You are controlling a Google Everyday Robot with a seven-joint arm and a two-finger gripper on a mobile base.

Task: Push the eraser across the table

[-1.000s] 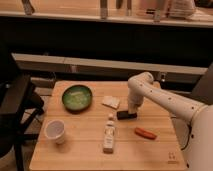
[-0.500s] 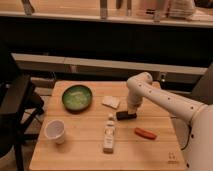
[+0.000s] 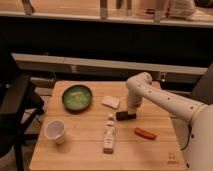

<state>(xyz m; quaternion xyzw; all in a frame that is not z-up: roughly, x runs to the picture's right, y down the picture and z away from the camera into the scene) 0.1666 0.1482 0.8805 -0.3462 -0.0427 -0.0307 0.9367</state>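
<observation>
The eraser (image 3: 125, 116) is a small black flat block lying on the light-wood table (image 3: 80, 150), right of centre. My gripper (image 3: 131, 111) comes down from the white arm at the right and sits right over the eraser's right end, touching or almost touching it. The white bottle (image 3: 109, 133) lies just left and in front of the eraser.
A green bowl (image 3: 77, 97) stands at the back left. A pale beige pad (image 3: 111, 102) lies behind the eraser. An orange-red oblong thing (image 3: 145, 133) lies in front right. A white cup (image 3: 54, 130) stands at the front left. A dark chair (image 3: 15, 110) is left of the table.
</observation>
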